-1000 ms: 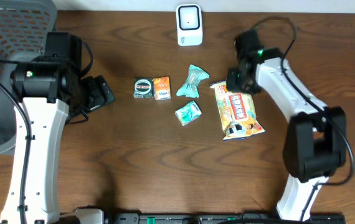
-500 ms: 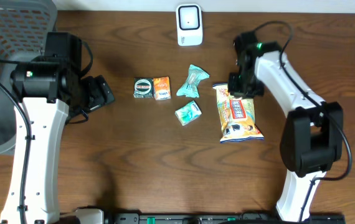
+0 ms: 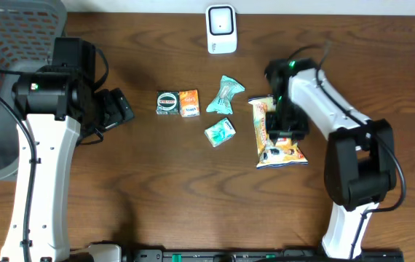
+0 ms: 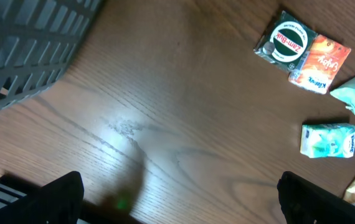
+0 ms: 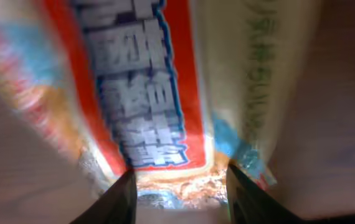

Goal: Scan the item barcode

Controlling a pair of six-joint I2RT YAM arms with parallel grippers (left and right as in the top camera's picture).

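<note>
Glossy printed film in red, blue and yellow makes up the snack bag [image 3: 277, 151]. It lies flat on the dark wood-grain table [image 3: 193, 196], right of centre in the overhead frame. The white scanner [image 3: 221, 29] stands at the top edge, up and to the left of the bag and well apart from it.

Right gripper [image 5: 180, 173]: partly spread, with both fingers above the bag's printed face. In the wrist view the film fills the gap between them. I see no pinch on it, so count the bag as unheld.

Left gripper [image 4: 177, 180]: spread wide over bare table at the left of the overhead frame, with nothing between its fingers.

Handling, as a judgement: expect the bag to be light, soft and air-cushioned, with a slick skin that can slide or buckle under the pads. The contents will likely crush if you squeeze the middle. Take hold at the flat sealed seam at one end, where the film is doubled and stiffest.

No barcode shows on the upper face, so it may be on the underside.

Left of the bag, apart from it:
- a green-and-white carton [image 4: 285, 43] touching an orange Kleenex tissue pack, only the carton stiff card
- a soft tissue pack [image 4: 328, 139]
- a crinkled teal packet [image 3: 225, 94]

A grey mesh basket [image 3: 4, 44] fills the upper left corner.
</note>
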